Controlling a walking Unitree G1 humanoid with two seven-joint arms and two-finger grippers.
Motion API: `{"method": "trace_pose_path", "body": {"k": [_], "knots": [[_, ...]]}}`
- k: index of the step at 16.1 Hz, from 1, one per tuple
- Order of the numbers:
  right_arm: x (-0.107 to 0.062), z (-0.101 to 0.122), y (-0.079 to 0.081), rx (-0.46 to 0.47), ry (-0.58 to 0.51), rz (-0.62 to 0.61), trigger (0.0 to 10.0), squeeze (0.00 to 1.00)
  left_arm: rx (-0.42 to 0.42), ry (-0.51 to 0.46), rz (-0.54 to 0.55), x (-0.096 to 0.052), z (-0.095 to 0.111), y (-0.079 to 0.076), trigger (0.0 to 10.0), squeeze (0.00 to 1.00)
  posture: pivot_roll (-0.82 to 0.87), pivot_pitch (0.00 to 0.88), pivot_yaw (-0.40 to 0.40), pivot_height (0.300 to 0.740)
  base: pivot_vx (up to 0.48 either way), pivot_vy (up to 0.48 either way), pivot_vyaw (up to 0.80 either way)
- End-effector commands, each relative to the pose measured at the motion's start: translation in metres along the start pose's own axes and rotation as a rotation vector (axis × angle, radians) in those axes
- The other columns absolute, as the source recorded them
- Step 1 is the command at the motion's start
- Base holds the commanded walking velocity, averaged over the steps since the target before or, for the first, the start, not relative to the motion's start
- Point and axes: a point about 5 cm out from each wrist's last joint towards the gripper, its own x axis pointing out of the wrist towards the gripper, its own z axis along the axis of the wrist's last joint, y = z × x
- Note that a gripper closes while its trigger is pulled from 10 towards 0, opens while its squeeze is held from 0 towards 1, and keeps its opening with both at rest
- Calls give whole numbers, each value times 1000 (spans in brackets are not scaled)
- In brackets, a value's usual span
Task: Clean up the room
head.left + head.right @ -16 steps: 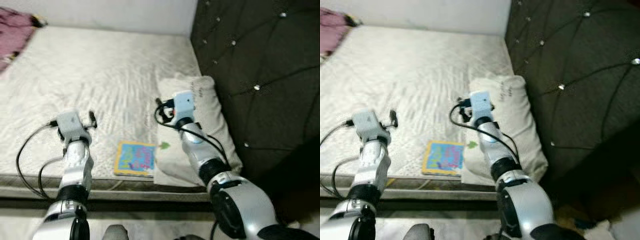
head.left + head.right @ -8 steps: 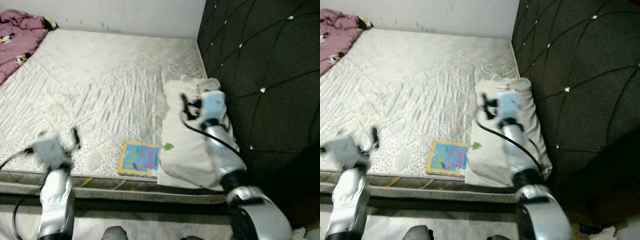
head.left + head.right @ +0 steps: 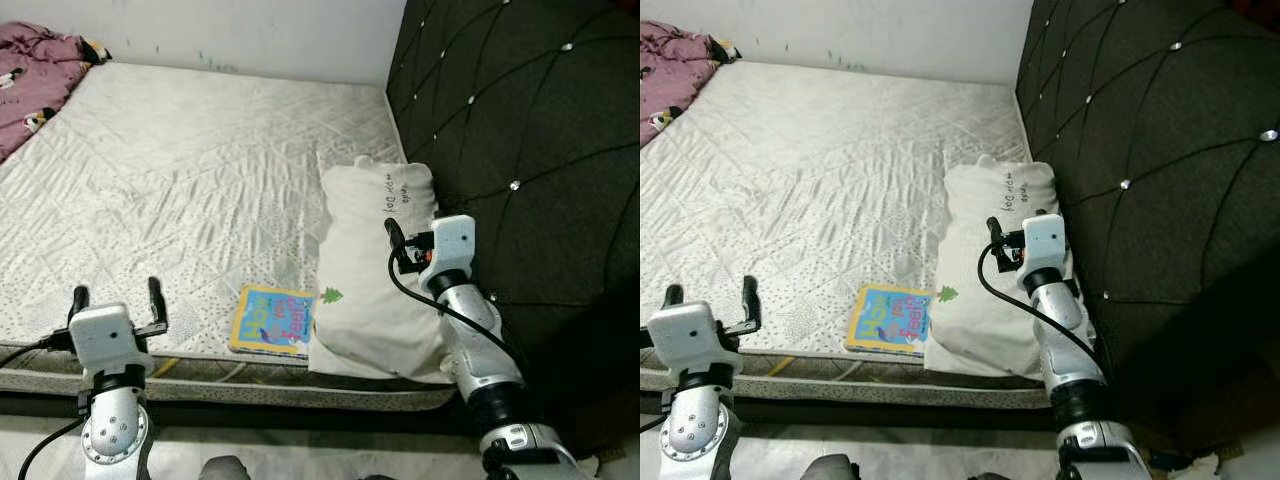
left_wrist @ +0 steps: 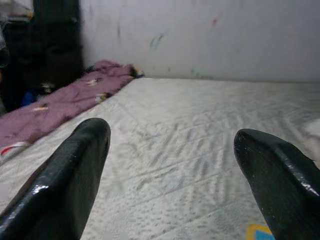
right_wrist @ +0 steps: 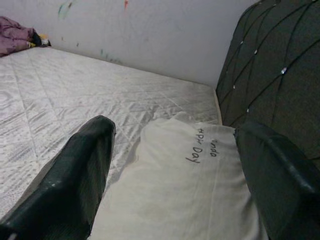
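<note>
A white pillow [image 3: 372, 285] with small handwriting and a green tree print lies flat on the mattress [image 3: 190, 190], against the dark headboard [image 3: 520, 130]. A colourful book [image 3: 272, 320] lies flat just beside it, near the mattress edge. A purple blanket [image 3: 35, 75] is crumpled at the far corner.

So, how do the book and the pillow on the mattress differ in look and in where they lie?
The book is small, flat and brightly coloured, with a yellow border; the pillow is much larger, puffy and off-white, with a small green tree mark and dark writing. The book lies near the mattress's front edge, while the pillow runs along the dark tufted headboard. Both rest on the mattress, side by side, and no end effector holds either.
</note>
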Motion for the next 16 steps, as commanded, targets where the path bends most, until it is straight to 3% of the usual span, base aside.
{"method": "trace_pose_path", "body": {"k": [1,5,11,16], "knots": [[-2,1,2,11,16,14,10000,0,-25,10,-33,-2,4,-2,10000,0,119,0,-83,740,0,0,0],[-1,1,10,20,24,45,10000,0,-49,31,-33,3,5,-2,10000,0,120,0,-79,740,0,0,-636],[-1,1,15,34,58,60,10000,0,-107,58,-86,8,6,-16,10000,0,98,0,-78,740,0,0,0],[0,1,18,26,73,88,10000,0,-138,62,-91,12,8,-19,10000,0,104,7,-90,740,0,330,0]]}}
